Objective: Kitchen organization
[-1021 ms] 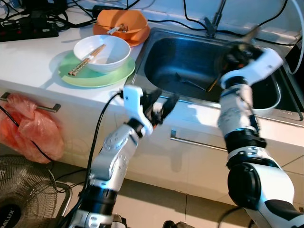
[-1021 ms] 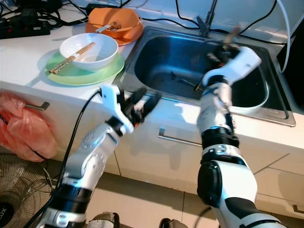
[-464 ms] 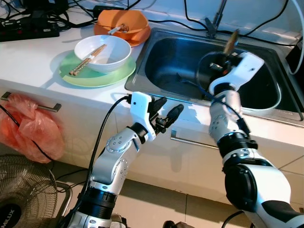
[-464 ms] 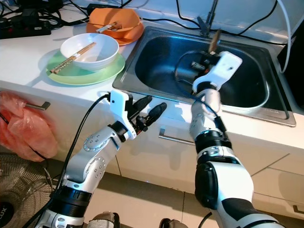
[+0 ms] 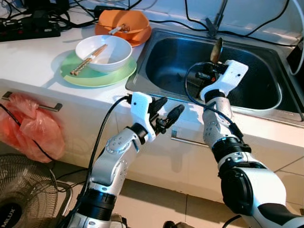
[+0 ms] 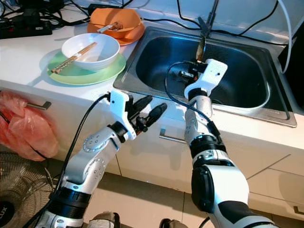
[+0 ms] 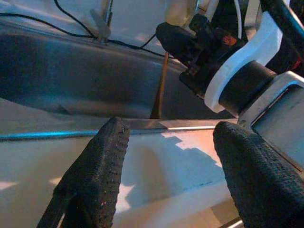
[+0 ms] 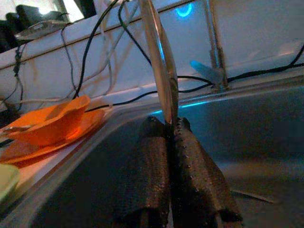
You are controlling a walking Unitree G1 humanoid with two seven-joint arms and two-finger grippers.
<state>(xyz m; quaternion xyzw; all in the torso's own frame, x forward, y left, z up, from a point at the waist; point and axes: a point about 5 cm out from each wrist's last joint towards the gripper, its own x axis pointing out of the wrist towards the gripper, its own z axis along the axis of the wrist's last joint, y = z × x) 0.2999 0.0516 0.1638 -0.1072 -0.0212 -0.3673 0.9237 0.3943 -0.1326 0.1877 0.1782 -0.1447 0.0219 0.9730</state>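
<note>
My right gripper (image 8: 169, 124) is shut on a metal spoon (image 8: 159, 61), which stands upright with its bowl (image 5: 216, 47) above the fingers (image 8: 152, 166). It hovers over the steel sink (image 5: 256, 90), toward the middle. My left gripper (image 5: 170, 105) stands open with nothing in it, in front of the counter edge just below the sink's near rim. In the left wrist view its fingers (image 7: 95, 175) frame that rim, with the spoon handle (image 7: 160, 85) hanging beyond.
On the counter left of the sink a white bowl (image 5: 103, 51) with chopsticks sits on a green plate (image 5: 95, 76); an orange bowl (image 5: 122, 23) is behind it. The faucet (image 5: 216, 19) and cables line the back. A red bag (image 5: 28, 133) hangs low left above a fan (image 5: 23, 199).
My right arm swung left across the sink with the spoon, which now stands more upright. The left gripper barely moved and stayed open.
</note>
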